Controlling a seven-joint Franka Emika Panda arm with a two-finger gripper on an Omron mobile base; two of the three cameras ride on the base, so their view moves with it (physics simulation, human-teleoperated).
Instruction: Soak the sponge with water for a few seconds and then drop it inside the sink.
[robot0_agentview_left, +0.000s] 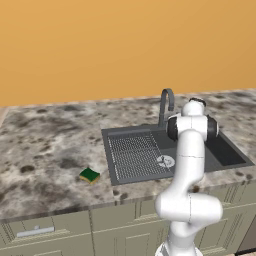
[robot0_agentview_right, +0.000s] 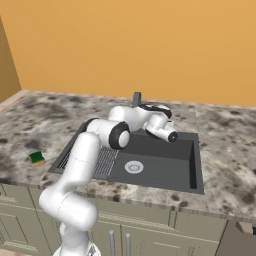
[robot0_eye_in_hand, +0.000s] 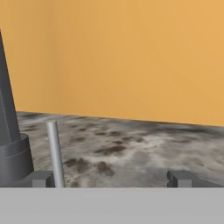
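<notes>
From the left base view, I see the sponge (robot0_agentview_left: 89, 175), a small green-over-yellow block, on the speckled stone counter (robot0_agentview_left: 45, 145) at nine o'clock of the ribbed dark sink (robot0_agentview_left: 135, 155). In the right base view my gripper (robot0_agentview_right: 171, 135) hangs over the basin, near the faucet (robot0_agentview_right: 136, 98). In the hand view its tips stand apart, empty; swinging carelessly, I could knock the thin grey lever (robot0_eye_in_hand: 54, 153) at seven o'clock.

Two raised cameras behind the arm, left and right, look down over the same sink (robot0_agentview_left: 227, 155) and counter (robot0_agentview_left: 45, 145). A low hand camera sits close to the faucet (robot0_eye_in_hand: 8, 144), facing the wall (robot0_eye_in_hand: 131, 57).
</notes>
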